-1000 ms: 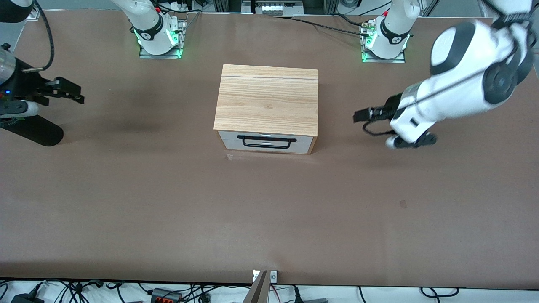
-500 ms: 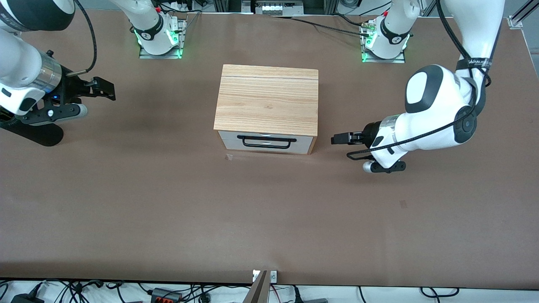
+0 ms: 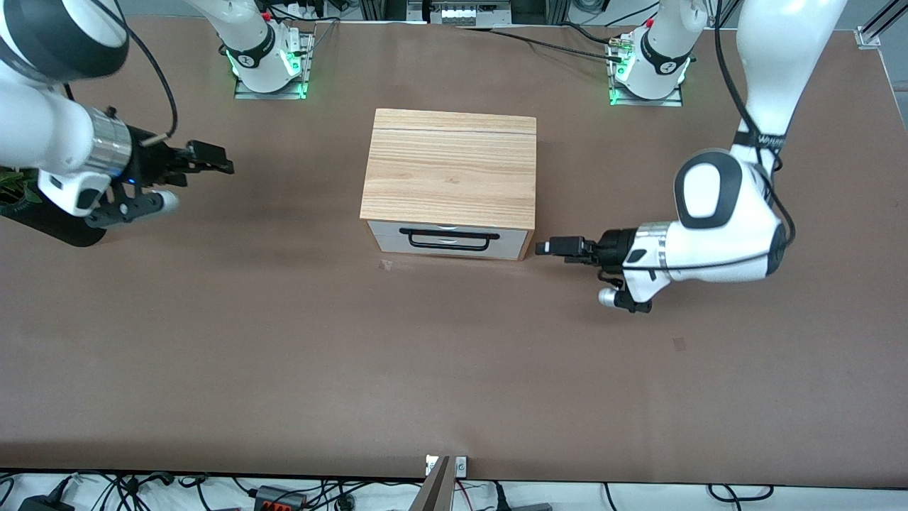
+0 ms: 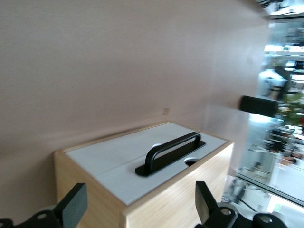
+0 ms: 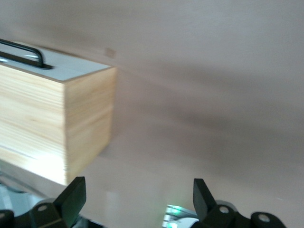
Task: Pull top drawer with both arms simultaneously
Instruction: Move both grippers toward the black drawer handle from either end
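Observation:
The top drawer (image 3: 386,231) is the white front panel with a thin black bar handle (image 3: 448,234), shut flush in the wood-grain cabinet (image 3: 448,167) at mid-table. My left gripper (image 3: 550,247) is open and empty. It points at the cabinet's front corner from the left arm's end, a short gap away. The left wrist view shows the panel (image 4: 118,161) and handle (image 4: 171,153) past my open gripper (image 4: 137,209). My right gripper (image 3: 213,157) is open and empty, well off toward the right arm's end. Its wrist view shows the cabinet's side (image 5: 57,123) past the gripper (image 5: 137,197).
The cabinet stands on the brown table (image 3: 454,369). Both arm bases (image 3: 266,60) (image 3: 649,64) sit along the table edge farthest from the front camera. A small mark (image 3: 386,265) lies on the table just in front of the drawer.
Both arms swung in toward the cabinet. The left gripper came down beside the cabinet's front corner. The right gripper slid closer from the table's end. Both stayed open.

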Tool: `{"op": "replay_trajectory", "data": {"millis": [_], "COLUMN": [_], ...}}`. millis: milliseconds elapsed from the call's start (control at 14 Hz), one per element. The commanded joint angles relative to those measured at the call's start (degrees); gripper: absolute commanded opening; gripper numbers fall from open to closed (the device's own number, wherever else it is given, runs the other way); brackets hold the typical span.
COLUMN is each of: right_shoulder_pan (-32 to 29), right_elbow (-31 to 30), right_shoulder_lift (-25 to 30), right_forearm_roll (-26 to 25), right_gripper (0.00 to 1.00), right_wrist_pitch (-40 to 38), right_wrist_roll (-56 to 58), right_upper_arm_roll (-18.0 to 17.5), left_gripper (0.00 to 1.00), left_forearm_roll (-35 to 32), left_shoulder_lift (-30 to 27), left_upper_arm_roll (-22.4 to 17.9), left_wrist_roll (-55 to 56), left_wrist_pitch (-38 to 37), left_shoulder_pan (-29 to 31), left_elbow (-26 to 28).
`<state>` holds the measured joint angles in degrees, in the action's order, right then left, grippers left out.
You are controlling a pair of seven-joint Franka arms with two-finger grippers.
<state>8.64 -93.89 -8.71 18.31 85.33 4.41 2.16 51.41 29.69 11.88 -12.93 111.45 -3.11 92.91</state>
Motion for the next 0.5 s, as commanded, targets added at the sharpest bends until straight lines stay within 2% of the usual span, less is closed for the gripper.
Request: {"op": "replay_trajectory", "data": {"millis": [0,214,429], "right_shoulder_pan": [-0.12,0.49,1.9], "right_elbow": [0.82,0.12,-2.35], "right_shoulder_lift": [-3.94,-9.38,-14.92], "right_forearm_roll": [10.39,20.41,34.03], "right_gripper": [1.0,1.0,1.0], "right_wrist_pitch": [-0.52,3.24,9.05], "right_wrist_roll": [0.42,6.99,15.96], "right_upper_arm_roll": [0.12,-0.05,-0.23], "left_gripper": [1.0,1.0,1.0], "left_forearm_roll": [3.96,8.33,14.05], "left_shoulder_lift": [2.74,7.38,10.55], "left_upper_arm_roll": [0.33,0.33,0.33], "left_wrist_roll": [-6.74,-17.36,-29.05], "left_wrist_pitch": [-0.27,-0.36,-0.18], "left_shoulder_pan": [0.82,1.26,1.17], "left_elbow": [-1.86,-4.57,-4.67]}}
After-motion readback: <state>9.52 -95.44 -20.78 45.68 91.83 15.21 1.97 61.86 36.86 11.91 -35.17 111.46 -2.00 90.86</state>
